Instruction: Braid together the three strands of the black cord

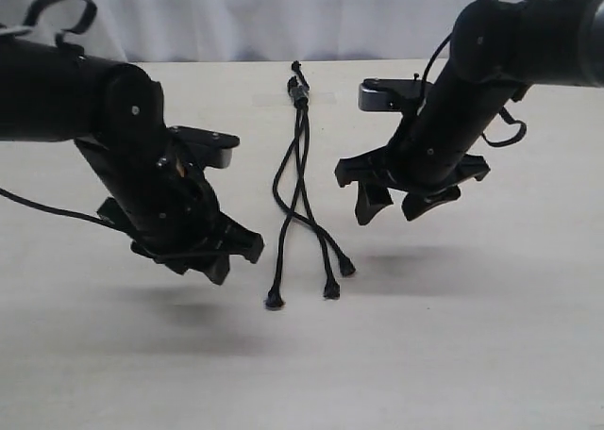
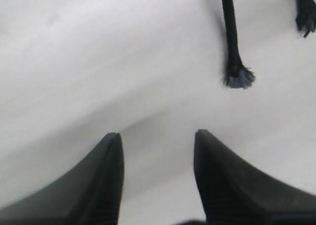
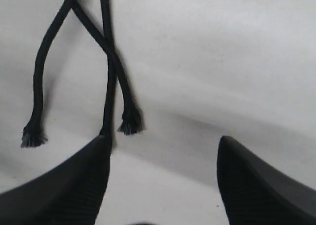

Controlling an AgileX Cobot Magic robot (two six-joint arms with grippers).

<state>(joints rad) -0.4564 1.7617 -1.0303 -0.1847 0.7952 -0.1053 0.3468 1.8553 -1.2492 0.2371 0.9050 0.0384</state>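
The black cord (image 1: 300,157) lies on the table in the middle of the exterior view, its bound knot (image 1: 299,92) at the far end. Its three strands run toward the near side and cross once or twice, ending in frayed tips (image 1: 275,300), (image 1: 331,289), (image 1: 347,268). My left gripper (image 1: 226,253) hovers open left of the tips, holding nothing; its wrist view shows one strand tip (image 2: 238,76) ahead of the fingers. My right gripper (image 1: 396,204) hangs open right of the strands; its wrist view shows crossed strands (image 3: 109,62) and a frayed tip (image 3: 131,125).
The pale table (image 1: 453,355) stretches around the cord. A strip of clear tape (image 1: 316,97) lies over the knot end. A white curtain (image 1: 283,15) closes the back. Thick arm cables loop above both arms.
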